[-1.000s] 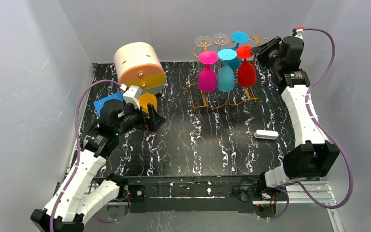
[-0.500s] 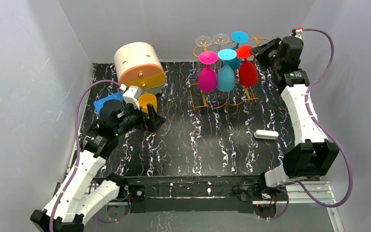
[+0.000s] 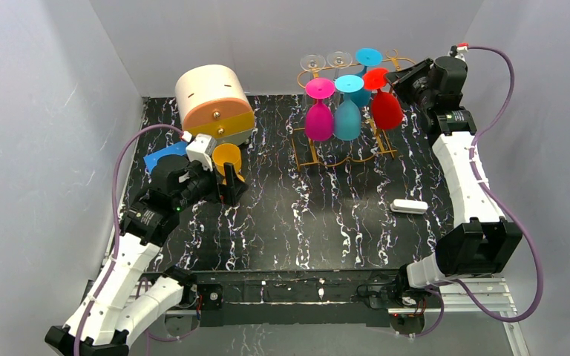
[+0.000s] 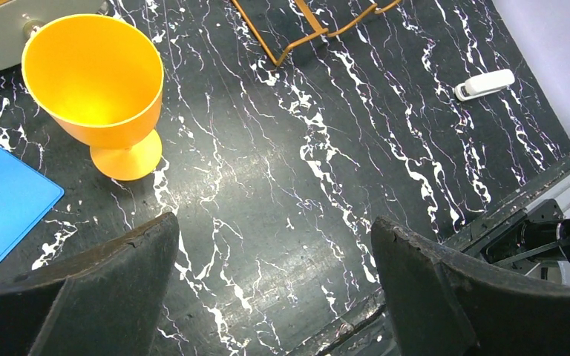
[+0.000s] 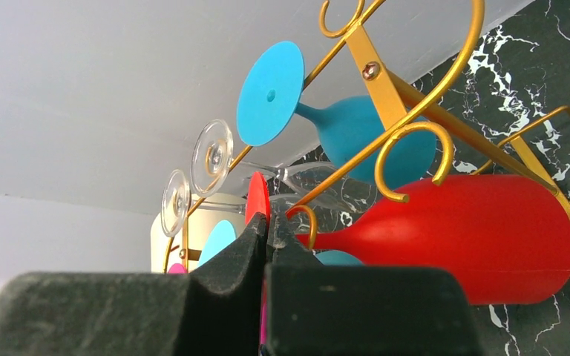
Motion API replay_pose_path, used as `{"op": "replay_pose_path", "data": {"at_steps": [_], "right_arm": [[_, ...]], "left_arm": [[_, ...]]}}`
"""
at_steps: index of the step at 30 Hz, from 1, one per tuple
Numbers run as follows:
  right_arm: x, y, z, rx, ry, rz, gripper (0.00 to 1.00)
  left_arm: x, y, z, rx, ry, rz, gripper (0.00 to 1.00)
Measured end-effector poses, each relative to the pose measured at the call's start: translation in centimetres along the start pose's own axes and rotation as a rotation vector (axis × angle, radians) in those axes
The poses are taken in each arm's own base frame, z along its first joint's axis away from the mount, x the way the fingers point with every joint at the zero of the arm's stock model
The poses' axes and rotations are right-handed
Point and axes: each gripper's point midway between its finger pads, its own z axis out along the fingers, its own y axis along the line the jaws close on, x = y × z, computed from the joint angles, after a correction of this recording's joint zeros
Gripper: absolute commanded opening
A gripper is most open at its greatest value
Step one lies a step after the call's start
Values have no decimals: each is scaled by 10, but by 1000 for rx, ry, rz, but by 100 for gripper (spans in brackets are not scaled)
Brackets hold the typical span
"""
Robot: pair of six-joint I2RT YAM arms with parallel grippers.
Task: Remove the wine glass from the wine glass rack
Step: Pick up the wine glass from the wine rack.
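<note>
Wine glass [image 5: 460,230], the red one, hangs tilted on the wine glass rack [image 5: 382,89], foot pinched in your right claw [image 5: 267,230]. Pull askew and its foot could snag, dragging the rack over.

Plain pale grey walls [image 3: 267,30] around a black, white-veined marble tabletop [image 3: 326,222], under even light.
</note>
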Motion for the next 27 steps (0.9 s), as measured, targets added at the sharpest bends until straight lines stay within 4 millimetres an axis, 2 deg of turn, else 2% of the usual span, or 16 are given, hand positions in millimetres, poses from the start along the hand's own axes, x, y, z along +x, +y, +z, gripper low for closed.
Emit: {"op": "replay_pose_path", "data": {"at_steps": [6, 12, 19, 27], "right_arm": [[0, 2, -1, -6, -5, 29, 1], [-1, -3, -11, 2, -23, 64, 1], [-11, 7, -23, -19, -61, 65, 1], [-12, 8, -25, -22, -64, 75, 1]], "left_arm": [[0, 1, 0, -3, 0, 0, 98], [-5, -1, -2, 0, -14, 2, 98], [-8, -1, -3, -4, -23, 3, 98], [-9, -1, -4, -4, -25, 3, 98]]}}
